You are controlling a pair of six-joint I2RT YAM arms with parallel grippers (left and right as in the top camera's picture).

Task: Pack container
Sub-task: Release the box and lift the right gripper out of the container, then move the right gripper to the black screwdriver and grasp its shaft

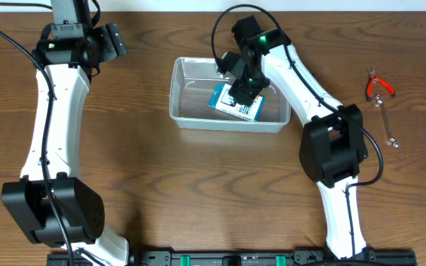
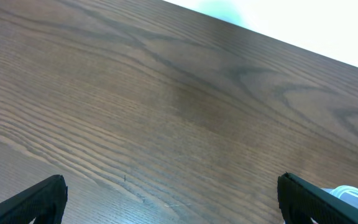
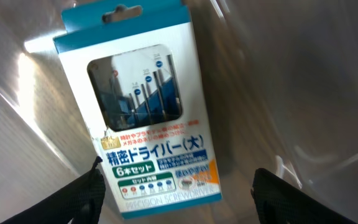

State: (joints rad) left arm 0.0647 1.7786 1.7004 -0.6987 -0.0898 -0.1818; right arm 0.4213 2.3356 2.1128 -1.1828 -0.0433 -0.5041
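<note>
Looking down from overhead, I see the container (image 1: 191, 103) near the middle of the table (image 1: 161, 185), toward its far edge, with a blue-and-white screwdriver box (image 1: 239, 103) lying inside its right half. My right end effector (image 1: 244, 90) hangs over that box, fingers spread (the wrist view puts the box's lower end between them, not pinched). My left end effector (image 1: 111, 41) is spread too, over bare wood well left of the container. Red pliers (image 1: 379, 85) lie far right.

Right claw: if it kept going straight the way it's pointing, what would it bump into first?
Most likely the blue-and-white screwdriver box, lying in the clear container straight ahead of the open right claw. How far off it is, the wrist view doesn't show.
</note>
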